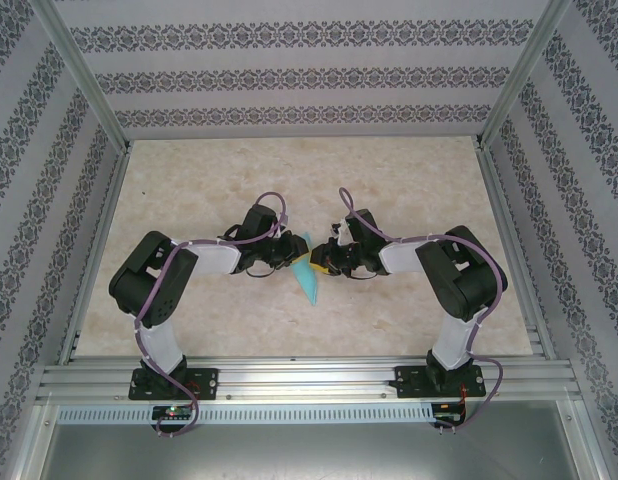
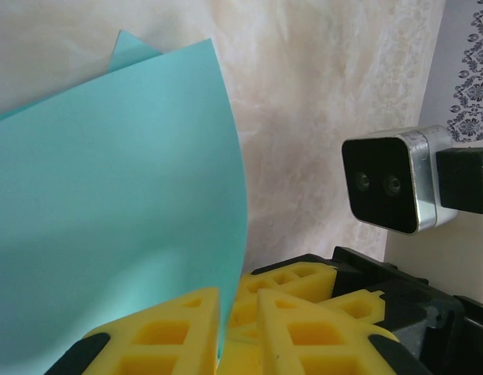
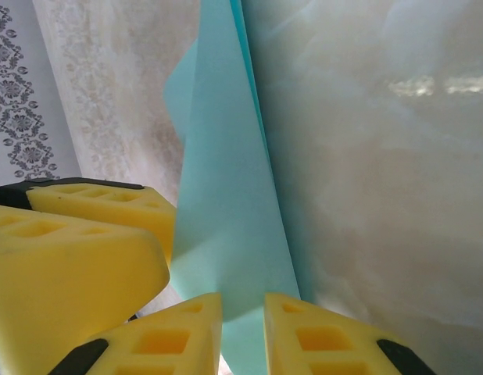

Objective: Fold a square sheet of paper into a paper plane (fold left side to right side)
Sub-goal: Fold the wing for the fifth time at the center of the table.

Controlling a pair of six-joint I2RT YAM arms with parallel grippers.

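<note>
The square sheet of paper [image 1: 307,275] is turquoise, folded into layers, and stands up off the table between both grippers. My left gripper [image 1: 294,250] comes at it from the left and my right gripper [image 1: 324,260] from the right, nearly touching. In the left wrist view the sheet [image 2: 109,195] curves down into the narrow gap of the left gripper [image 2: 237,293], which is closing on it. In the right wrist view a folded strip of the sheet [image 3: 226,195] runs down between the fingers of the right gripper [image 3: 243,301], slightly open around it. The left gripper's yellow fingers [image 3: 69,258] crowd in beside it.
The marble-look table [image 1: 309,170] is boxed in by patterned walls and an aluminium frame [image 1: 89,90]. The right wrist's camera [image 2: 386,181] and the right gripper's yellow fingers [image 2: 304,277] sit close behind my left fingers.
</note>
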